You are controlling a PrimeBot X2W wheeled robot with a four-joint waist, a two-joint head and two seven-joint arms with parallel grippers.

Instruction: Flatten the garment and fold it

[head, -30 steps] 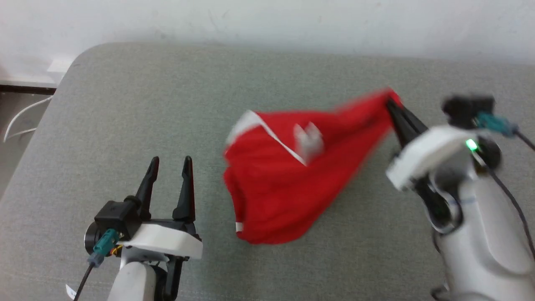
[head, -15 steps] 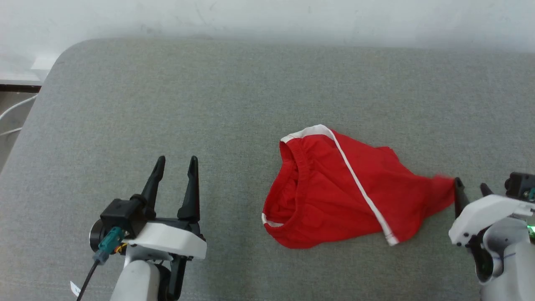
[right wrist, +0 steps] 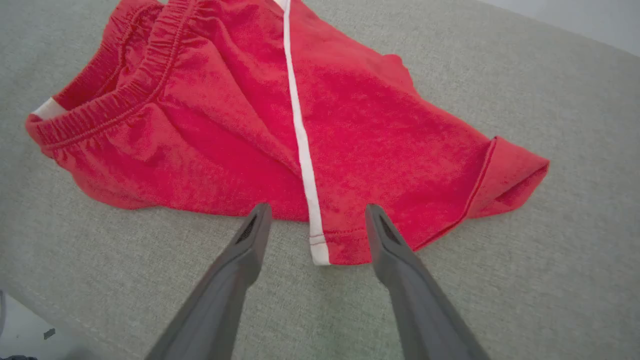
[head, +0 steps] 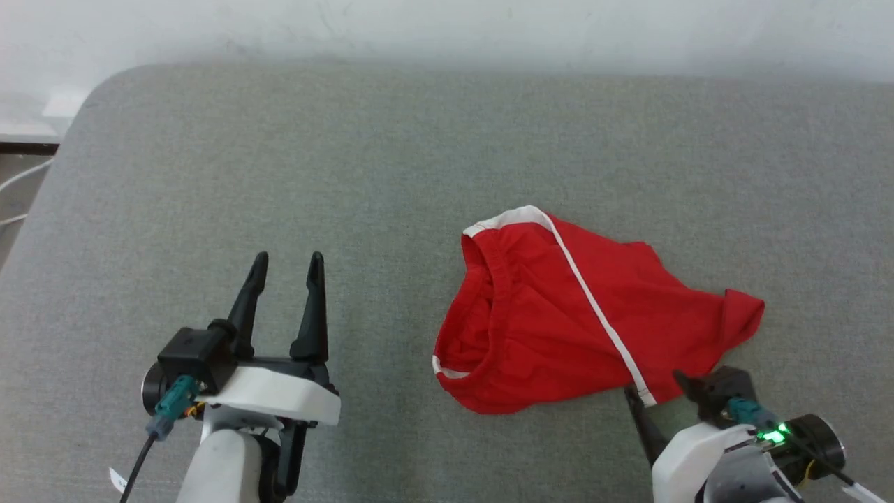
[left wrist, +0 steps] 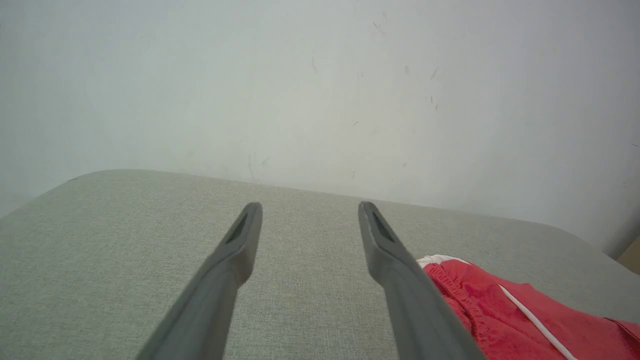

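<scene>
On grey fabric-covered surface point(head: 279, 140), right of centre, bright red soft shorts w/ white side stripe point(head: 559, 314) lie rumpled, waistband toward L gripper point(head: 286, 258), which is parted, empty, well apart. R gripper point(head: 653, 384) spread wide, empty, tips either side of striped hem corner.

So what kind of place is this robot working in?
Probably a plain indoor test room: a grey fabric-covered surface with rounded corners against a bare, scuffed white wall, with red shorts laid on it.
</scene>
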